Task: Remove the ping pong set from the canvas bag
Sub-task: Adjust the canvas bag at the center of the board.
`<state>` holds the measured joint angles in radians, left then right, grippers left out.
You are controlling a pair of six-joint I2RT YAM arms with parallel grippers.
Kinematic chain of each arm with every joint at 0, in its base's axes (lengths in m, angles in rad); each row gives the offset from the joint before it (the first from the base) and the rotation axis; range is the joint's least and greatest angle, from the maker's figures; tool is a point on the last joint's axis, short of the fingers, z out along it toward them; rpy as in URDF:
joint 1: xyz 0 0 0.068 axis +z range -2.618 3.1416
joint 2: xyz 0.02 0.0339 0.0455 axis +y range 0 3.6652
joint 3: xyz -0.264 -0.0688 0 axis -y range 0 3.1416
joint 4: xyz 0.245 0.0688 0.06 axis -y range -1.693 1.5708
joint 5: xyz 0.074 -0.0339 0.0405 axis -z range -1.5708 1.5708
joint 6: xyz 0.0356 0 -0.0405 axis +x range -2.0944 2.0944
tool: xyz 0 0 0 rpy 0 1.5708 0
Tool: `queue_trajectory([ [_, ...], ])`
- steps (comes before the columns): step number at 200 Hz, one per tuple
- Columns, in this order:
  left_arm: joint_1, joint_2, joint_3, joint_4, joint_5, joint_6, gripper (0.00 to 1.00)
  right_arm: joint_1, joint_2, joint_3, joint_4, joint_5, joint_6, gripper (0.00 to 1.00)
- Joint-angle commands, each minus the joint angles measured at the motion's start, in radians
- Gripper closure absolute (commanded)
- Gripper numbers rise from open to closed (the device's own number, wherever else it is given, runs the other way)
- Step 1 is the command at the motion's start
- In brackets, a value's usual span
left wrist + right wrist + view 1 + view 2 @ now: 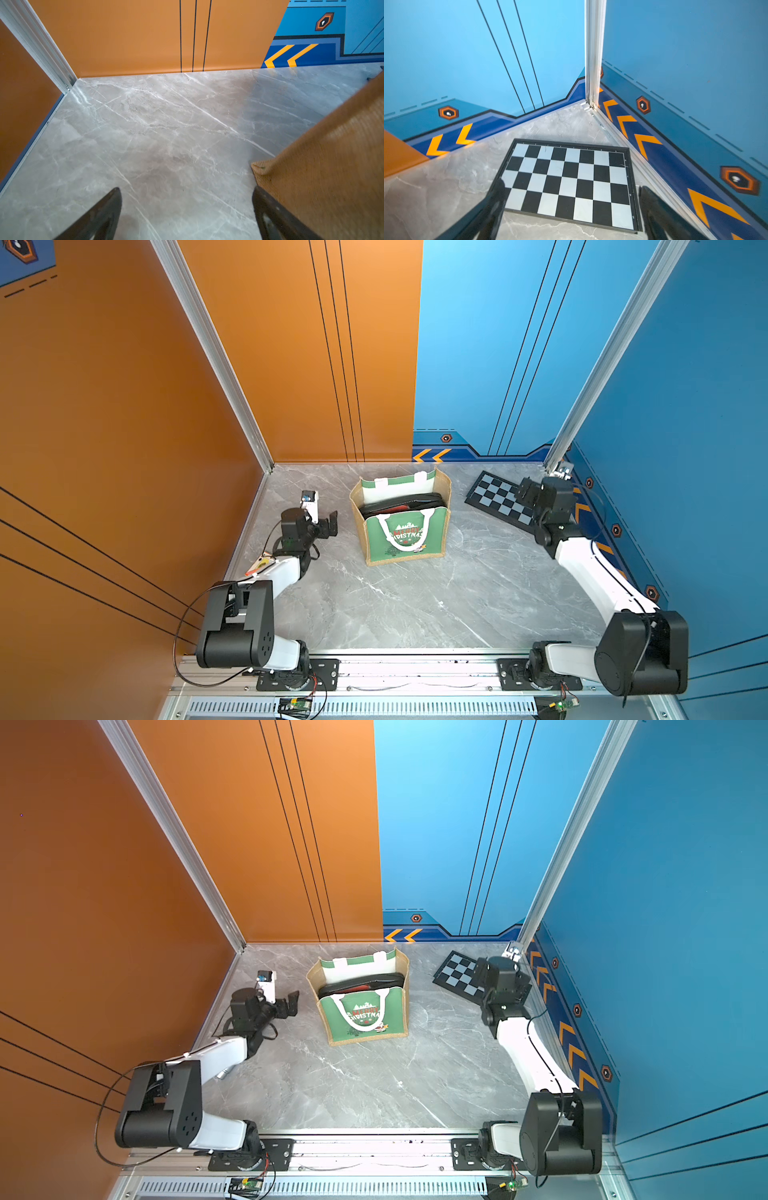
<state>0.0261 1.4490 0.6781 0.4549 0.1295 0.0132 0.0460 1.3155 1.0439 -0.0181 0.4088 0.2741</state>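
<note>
Gaping above marble tabletop (395, 605) between orange wall (104, 427) and blue wall (685, 406): left end effector (187, 190), right end effector (572, 186).

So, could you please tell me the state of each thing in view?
canvas bag: upright, top open
ping pong set: inside the canvas bag
checkerboard: lying flat on the table
left gripper: open, empty, beside the bag
right gripper: open, empty, above the checkerboard

Left gripper (187, 191) and right gripper (572, 186) spread wide, seemingly empty.
</note>
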Motion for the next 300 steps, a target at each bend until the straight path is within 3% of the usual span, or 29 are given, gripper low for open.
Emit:
queue_trajectory([
  [1, 0.006, 0.029, 0.159, -0.301, 0.049, -0.032, 0.02, 0.082, 0.033, 0.181, -0.407, 0.115, 0.060, 0.00],
  [19, -0.003, 0.051, 0.291, -0.440, 0.086, -0.046, 0.02, 0.158, 0.037, 0.279, -0.444, 0.095, -0.005, 0.00],
  [57, -0.032, 0.130, 0.619, -0.784, 0.215, -0.050, 0.02, 0.298, 0.076, 0.443, -0.474, -0.149, -0.105, 0.04],
  [115, -0.118, 0.247, 0.870, -0.985, 0.256, -0.123, 0.02, 0.460, 0.319, 0.707, -0.604, -0.372, -0.239, 0.12],
  [147, -0.170, 0.285, 0.925, -1.038, 0.221, -0.129, 0.02, 0.511, 0.459, 0.843, -0.710, -0.351, -0.292, 0.20],
  [185, -0.187, 0.296, 0.966, -1.086, 0.191, -0.139, 0.02, 0.535, 0.500, 0.858, -0.752, -0.411, -0.318, 0.28],
  [247, -0.180, 0.058, 0.919, -1.071, 0.187, -0.133, 0.02, 0.578, 0.429, 0.784, -0.747, -0.398, -0.365, 0.25],
  [300, -0.208, 0.048, 0.891, -1.227, 0.202, -0.125, 0.02, 0.537, 0.498, 0.803, -0.816, -0.418, -0.360, 0.25],
])
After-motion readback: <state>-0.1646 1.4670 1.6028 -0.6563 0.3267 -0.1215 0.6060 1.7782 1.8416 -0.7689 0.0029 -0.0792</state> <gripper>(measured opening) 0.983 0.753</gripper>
